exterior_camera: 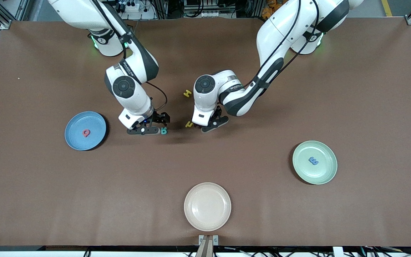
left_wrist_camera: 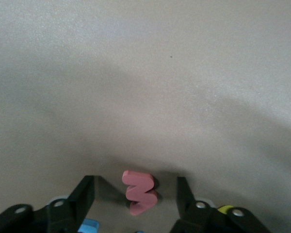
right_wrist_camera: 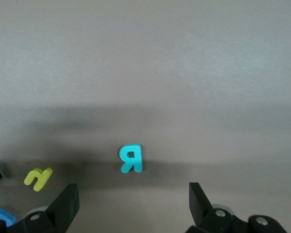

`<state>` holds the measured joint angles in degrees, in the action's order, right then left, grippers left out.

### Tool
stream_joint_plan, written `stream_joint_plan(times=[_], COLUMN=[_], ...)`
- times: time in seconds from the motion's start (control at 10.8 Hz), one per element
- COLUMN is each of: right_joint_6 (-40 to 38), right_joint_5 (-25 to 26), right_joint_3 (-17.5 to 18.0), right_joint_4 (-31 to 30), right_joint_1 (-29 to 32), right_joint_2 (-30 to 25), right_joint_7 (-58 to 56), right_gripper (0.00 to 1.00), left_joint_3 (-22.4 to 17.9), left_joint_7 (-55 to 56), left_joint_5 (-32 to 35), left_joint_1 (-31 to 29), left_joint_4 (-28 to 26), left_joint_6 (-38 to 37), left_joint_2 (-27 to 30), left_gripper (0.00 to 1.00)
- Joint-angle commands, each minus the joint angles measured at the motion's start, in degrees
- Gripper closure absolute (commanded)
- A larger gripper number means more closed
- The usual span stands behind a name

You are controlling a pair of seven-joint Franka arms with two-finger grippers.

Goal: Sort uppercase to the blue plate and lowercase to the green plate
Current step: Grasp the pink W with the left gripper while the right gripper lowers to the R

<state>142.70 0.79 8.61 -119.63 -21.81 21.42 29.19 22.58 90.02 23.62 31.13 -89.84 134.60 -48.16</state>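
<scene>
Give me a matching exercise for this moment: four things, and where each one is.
Things:
1. red Q
2. blue letter
3. red w
4. teal R

Places:
A. between the left tool's open fingers
B. on the green plate
C. on the table, ahead of the open right tool
D. on the blue plate

Pairs: 1-D, 2-B, 3-A, 4-C

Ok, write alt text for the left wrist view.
The left pincer sits low over the brown table, its two black fingers open on either side of a small red w, with a gap at each side. Bits of a blue letter and a yellow letter peek out by the fingers.
</scene>
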Motion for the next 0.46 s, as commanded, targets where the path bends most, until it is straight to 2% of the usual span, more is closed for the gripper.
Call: stream_joint_plan(times=[0.0, 0.09, 0.37], right_joint_6=[4.59, 5.21, 5.05], right_joint_5=[1.4, 4.11, 13.51], right_joint_3=[0.0, 0.0, 0.0], right_joint_4=[0.36, 0.89, 2.21], right_joint_1=[-0.51, -0.6, -0.6], right_joint_2=[3.0, 4.05, 6.17], right_joint_7=[1.39, 2.27, 11.56], right_gripper=[0.0, 0.05, 0.11], left_joint_3=[-0.61, -0.7, -0.7], left_joint_7=[0.33, 0.25, -0.46], left_joint_5=[0.02, 0.02, 0.02], left_joint_1=[0.86, 0.86, 0.77], left_joint_4=[1.07, 1.07, 1.07], left_joint_6=[0.14, 0.14, 0.05], left_joint_2=[-0.53, -0.7, -0.71], left_gripper=[0.38, 0.47, 1.0])
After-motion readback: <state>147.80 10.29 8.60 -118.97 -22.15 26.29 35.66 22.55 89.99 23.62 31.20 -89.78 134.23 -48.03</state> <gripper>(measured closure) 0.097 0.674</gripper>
